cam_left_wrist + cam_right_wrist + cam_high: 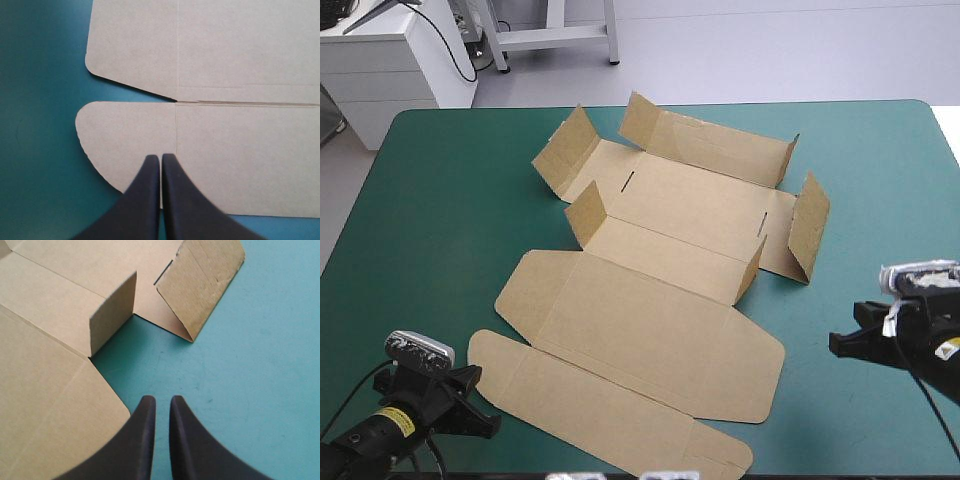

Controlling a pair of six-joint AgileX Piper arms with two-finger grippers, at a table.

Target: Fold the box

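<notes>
The brown box (650,290) lies opened out across the middle of the teal-green surface (430,220). Its far half has walls and flaps standing, and its near lid panels lie flat, reaching almost to the near edge. The left end effector (160,158) is by the near left corner, its black fingers pressed together in one point and holding nothing. It is over the lid's rounded flap (120,140); the tips are held above the board. The right end effector (162,399), near the right edge, is closed but for a sliver and empty. It is over bare surface just beside the box, with an upright end flap (200,290) ahead.
</notes>
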